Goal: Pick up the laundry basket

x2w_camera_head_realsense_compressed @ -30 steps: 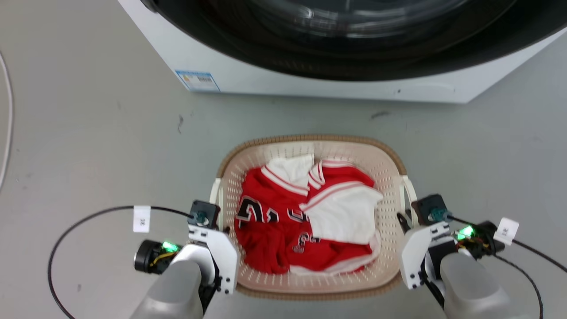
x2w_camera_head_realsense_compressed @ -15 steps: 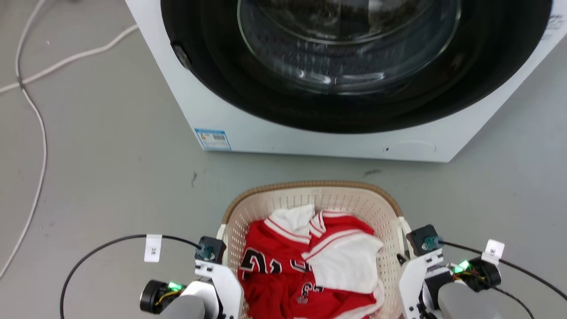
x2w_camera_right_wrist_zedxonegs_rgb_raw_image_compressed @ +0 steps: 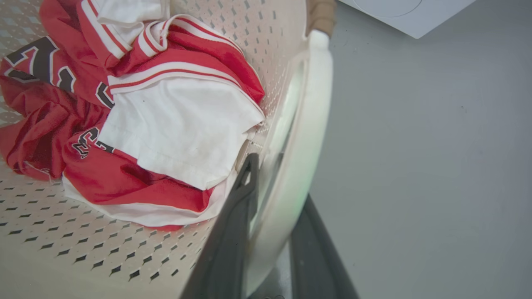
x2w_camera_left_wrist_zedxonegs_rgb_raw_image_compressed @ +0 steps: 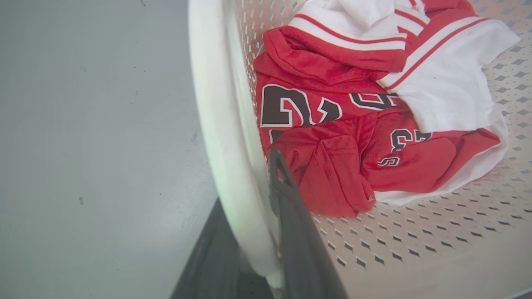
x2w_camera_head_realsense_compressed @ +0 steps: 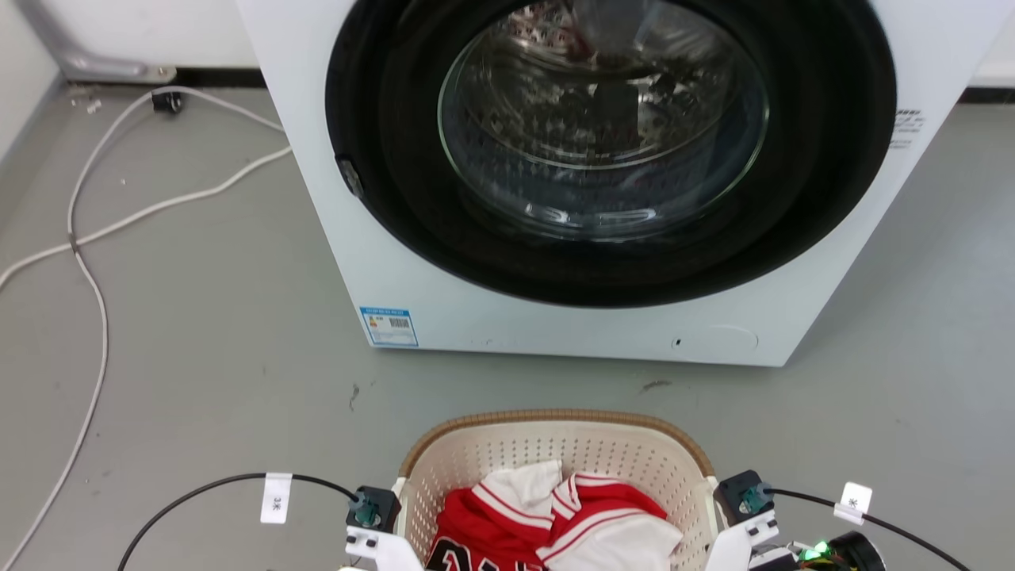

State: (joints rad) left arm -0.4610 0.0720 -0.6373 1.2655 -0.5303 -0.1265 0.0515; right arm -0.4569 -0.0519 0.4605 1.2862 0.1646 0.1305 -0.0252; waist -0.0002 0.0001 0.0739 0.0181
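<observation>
Here, left fingers (x2w_camera_left_wrist_zedxonegs_rgb_raw_image_compressed: 293, 224), right fingers (x2w_camera_right_wrist_zedxonegs_rgb_raw_image_compressed: 230, 224) pinching laundry basket (x2w_camera_head_realsense_compressed: 507, 460) handles

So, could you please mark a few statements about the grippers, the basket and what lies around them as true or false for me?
1. The left gripper has one finger inside the laundry basket and one outside, astride its left handle. True.
2. Red and white clothing lies in the basket. True.
3. The right gripper hangs open, well away from the basket. False: its fingers sit on either side of the right handle.
4. The basket stands on top of the washing machine. False: it is in front of the machine, nearer the robot.
5. A pale cable lies on the floor left of the machine. True.
</observation>
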